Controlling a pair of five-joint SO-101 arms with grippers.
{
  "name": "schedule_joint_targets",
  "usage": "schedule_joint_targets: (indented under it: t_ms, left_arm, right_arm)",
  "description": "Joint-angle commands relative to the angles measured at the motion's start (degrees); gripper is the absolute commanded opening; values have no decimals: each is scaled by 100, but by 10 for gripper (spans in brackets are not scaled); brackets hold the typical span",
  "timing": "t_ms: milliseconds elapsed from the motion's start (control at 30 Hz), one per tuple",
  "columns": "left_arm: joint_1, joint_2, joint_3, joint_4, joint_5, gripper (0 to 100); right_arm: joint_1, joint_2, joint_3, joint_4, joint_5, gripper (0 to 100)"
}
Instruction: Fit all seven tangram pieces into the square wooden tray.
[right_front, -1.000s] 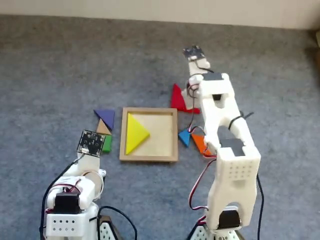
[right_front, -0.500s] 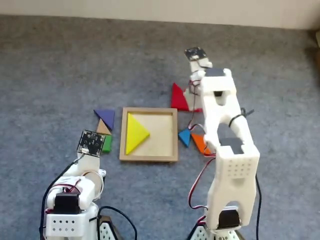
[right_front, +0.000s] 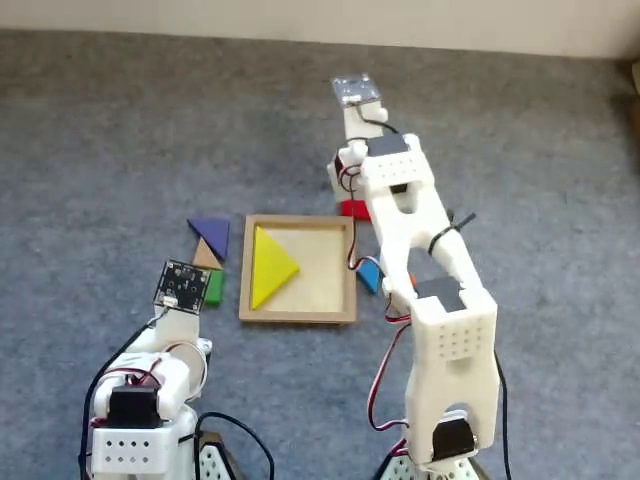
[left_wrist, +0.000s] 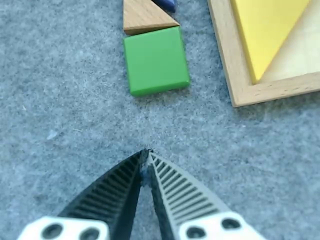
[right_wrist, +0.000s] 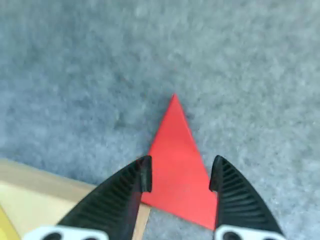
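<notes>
The square wooden tray (right_front: 298, 312) lies mid-carpet with a yellow triangle (right_front: 272, 265) in its left half. A red triangle (right_wrist: 176, 150) lies just beyond the tray's far right corner. My right gripper (right_wrist: 180, 172) hangs open over it, one finger on each side. In the high view the right arm hides most of the red triangle (right_front: 352, 209). A blue triangle (right_front: 368, 275) sits right of the tray. My left gripper (left_wrist: 146, 155) is shut and empty on the carpet near the green square (left_wrist: 156, 60), tan triangle (left_wrist: 145, 15) and tray (left_wrist: 235, 80).
Left of the tray lie a purple triangle (right_front: 210, 232), the tan triangle (right_front: 206, 254) and the green square (right_front: 214, 288). A sliver of an orange piece (right_front: 411, 281) peeks out beside the right arm. Open grey carpet surrounds everything.
The right arm has swung left toward the tray's far corner, now covering most of the red triangle and the orange piece. The left arm has not moved.
</notes>
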Motion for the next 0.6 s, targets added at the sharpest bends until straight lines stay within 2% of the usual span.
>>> schedule_joint_targets:
  t_ms: [0, 300, 433, 567]
  left_arm:
    - [40, -180, 110, 18, -53, 6]
    - [40, -180, 110, 18, -53, 6]
    - [40, -180, 110, 18, -53, 6]
    - [40, -180, 110, 18, -53, 6]
  right_arm:
    - [-66, -66, -286, -171, -132, 191]
    - [-13, 927, -347, -154, -132, 188]
    - [365, 1051, -356, 585, -97, 188]
    - [664, 1086, -637, 1393, 721, 188]
